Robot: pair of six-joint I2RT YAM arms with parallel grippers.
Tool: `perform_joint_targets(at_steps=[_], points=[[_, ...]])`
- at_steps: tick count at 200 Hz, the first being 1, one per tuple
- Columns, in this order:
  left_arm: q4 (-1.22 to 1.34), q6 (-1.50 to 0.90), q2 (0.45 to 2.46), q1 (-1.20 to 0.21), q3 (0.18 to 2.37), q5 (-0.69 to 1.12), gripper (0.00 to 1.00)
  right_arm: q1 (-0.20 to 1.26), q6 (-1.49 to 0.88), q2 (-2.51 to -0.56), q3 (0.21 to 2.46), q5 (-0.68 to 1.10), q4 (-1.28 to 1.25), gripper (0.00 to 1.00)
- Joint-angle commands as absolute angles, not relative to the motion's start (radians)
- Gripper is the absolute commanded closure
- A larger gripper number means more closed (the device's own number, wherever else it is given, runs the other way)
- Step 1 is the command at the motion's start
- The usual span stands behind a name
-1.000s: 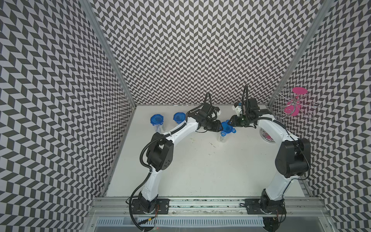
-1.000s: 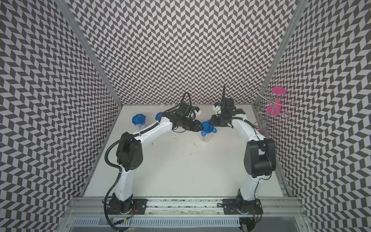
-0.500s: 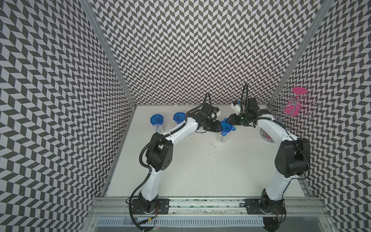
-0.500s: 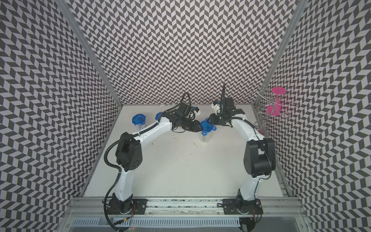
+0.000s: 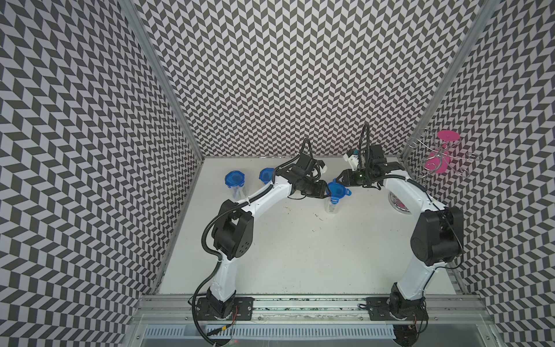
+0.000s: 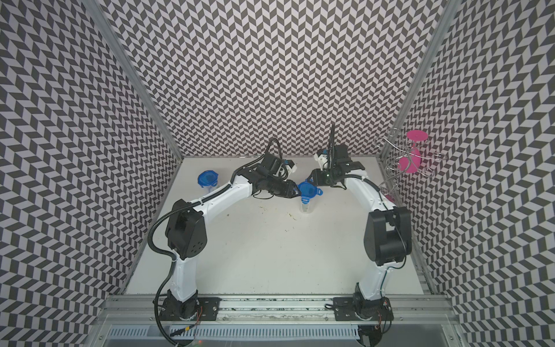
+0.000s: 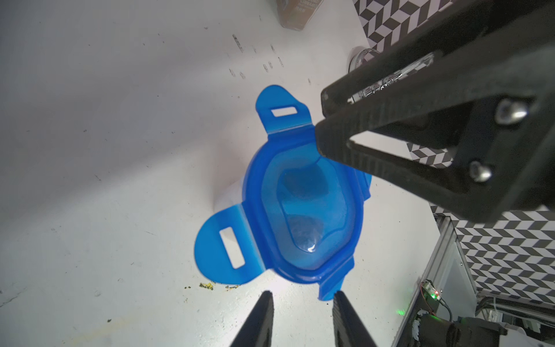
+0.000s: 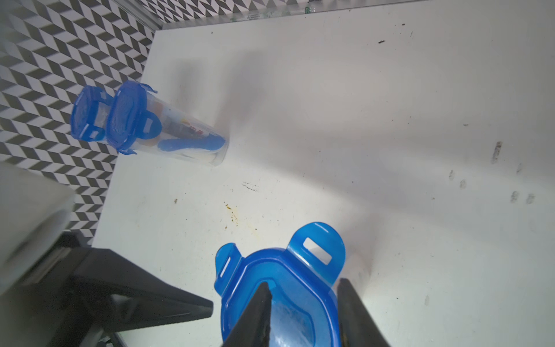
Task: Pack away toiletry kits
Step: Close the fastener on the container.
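A clear cup with a blue lid (image 5: pixel 335 192) (image 6: pixel 307 191) stands mid-table in both top views. Two lid tabs stick out flat in the left wrist view, on the lid (image 7: pixel 303 210); the other two are folded down. My left gripper (image 7: pixel 303 296) (image 5: pixel 325 192) is at the lid's left edge, open, with one folded tab by a fingertip (image 7: pixel 339 300). My right gripper (image 8: pixel 304 288) (image 5: pixel 341 181) hovers over the lid (image 8: pixel 288 285) from the back right, open, one finger above the lid's middle. Two more lidded cups (image 5: pixel 234 183) (image 5: pixel 265 175) stand at the back left.
A wire stand with pink discs (image 5: pixel 441 156) hangs by the right wall. A round jar (image 5: pixel 398 202) sits under my right arm. A brown jar (image 7: pixel 297 12) shows in the left wrist view. Patterned walls close in the table on three sides.
Both grippers' jaws have widened a little. The arms and the middle cup stay almost where they were.
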State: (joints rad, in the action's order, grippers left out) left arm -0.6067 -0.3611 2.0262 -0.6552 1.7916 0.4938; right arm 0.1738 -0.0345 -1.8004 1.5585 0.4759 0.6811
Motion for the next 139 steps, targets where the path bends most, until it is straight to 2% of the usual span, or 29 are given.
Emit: perform_joint_targets(at_steps=[1, 37, 79, 139], points=[[-0.601, -0.364, 1.975, -0.642, 1.831, 0.531, 0.62, 0.173, -0.007, -1.739, 1.596, 0.402, 0.701, 0.57], [-0.637, -0.354, 2.004, -0.596, 1.880, 0.502, 0.58, 0.154, -0.012, -1.642, 1.498, 0.366, 0.728, 0.56], [-0.717, -0.334, 2.129, -0.591, 2.074, 0.423, 0.46, 0.148, -0.015, -1.557, 1.320, 0.356, 0.721, 0.58], [-0.704, -0.357, 2.196, -0.600, 2.134, 0.380, 0.48, 0.147, -0.033, -1.573, 1.269, 0.351, 0.692, 0.59]])
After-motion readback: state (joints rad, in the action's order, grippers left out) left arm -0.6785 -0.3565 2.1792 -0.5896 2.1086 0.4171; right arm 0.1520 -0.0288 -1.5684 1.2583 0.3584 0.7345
